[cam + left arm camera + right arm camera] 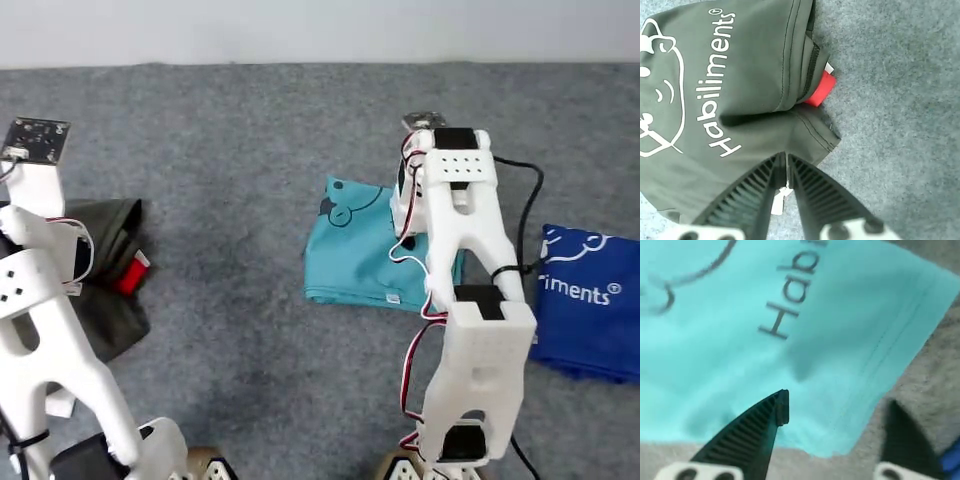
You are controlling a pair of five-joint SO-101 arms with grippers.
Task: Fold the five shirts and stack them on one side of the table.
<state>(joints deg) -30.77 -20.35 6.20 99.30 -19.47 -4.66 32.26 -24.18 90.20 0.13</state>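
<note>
Folded teal cotton shirt [350, 255] lies mid-table, long axis left-right, with the right gripper [840, 415] spread open over one corner. Left gripper [786, 160], jaws closed, hovers over the dark olive shirt [715, 75] far left, whose white lettering the wrist view reveals

Sort of place: a robotics test bench, most likely in a lab or workshop corner.
Surface: grey felt-like mat [250, 150] spread across the table.
Backdrop: plain pale wall [300, 30] directly behind the far edge.
Machines: white plastic left arm [40, 300] and right arm [470, 250], side by side, with bare servo blocks and loose red, black and white wires [415, 360].
Sample pieces: dark green shirt [110, 230], teal shirt [360, 255] and blue shirt [590, 300], all printed and laid flat on the mat.
</note>
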